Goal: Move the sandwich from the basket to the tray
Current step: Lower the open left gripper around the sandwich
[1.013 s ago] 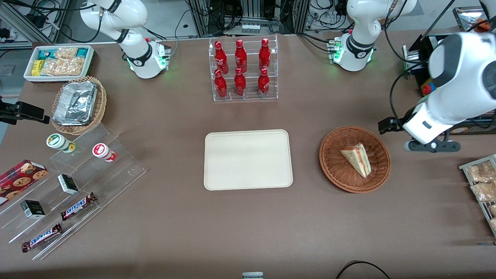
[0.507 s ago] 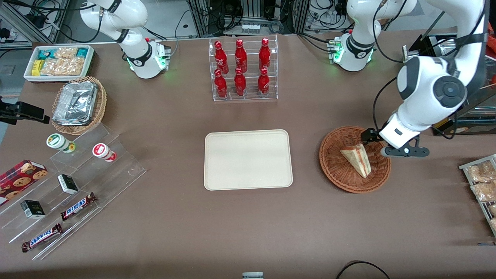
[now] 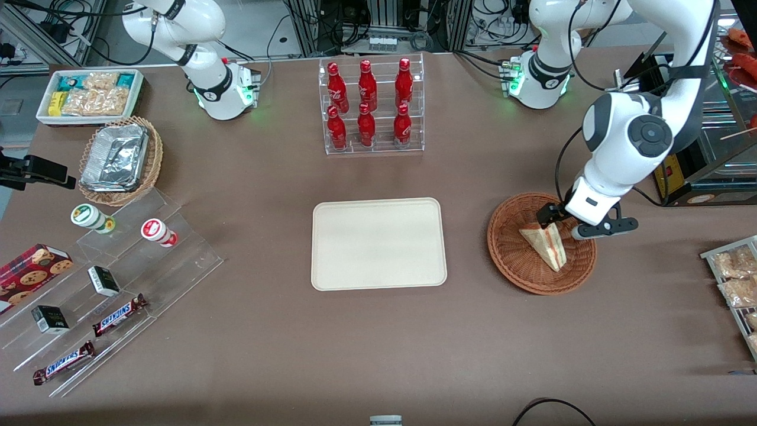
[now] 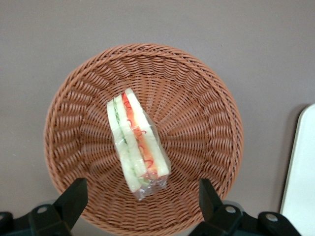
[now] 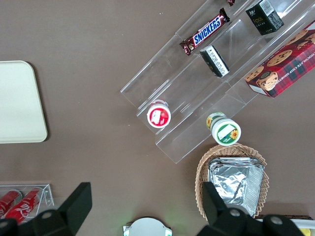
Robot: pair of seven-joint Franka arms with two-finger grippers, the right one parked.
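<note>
Since a second ago the left arm has come down, and its gripper point(image 3: 559, 222) hangs over the basket point(image 3: 542, 243), above the rim farther from the front camera. Nothing else on the table has shifted.

From the front, the sandwich point(image 3: 545, 241) lies in the basket, wrapped, its pointed end nearer the camera and its wide end just under the gripper. The tray point(image 3: 378, 244) sits bare beside the basket, toward the middle of the table, apart from it. A clear rack of red bottles point(image 3: 371, 106) stands farther from the camera than the tray.

From the left wrist, the sandwich point(image 4: 136, 140) rests near the middle of the basket point(image 4: 143, 139), its red and green filling showing along the cut edge. The two fingers point(image 4: 73, 201) stand spread wide, one to each side of the sandwich and above it, touching neither it nor the wicker. An edge of the tray point(image 4: 300, 174) shows beside the basket.

From the right wrist, a corner of the tray point(image 5: 19, 102) is visible.
</note>
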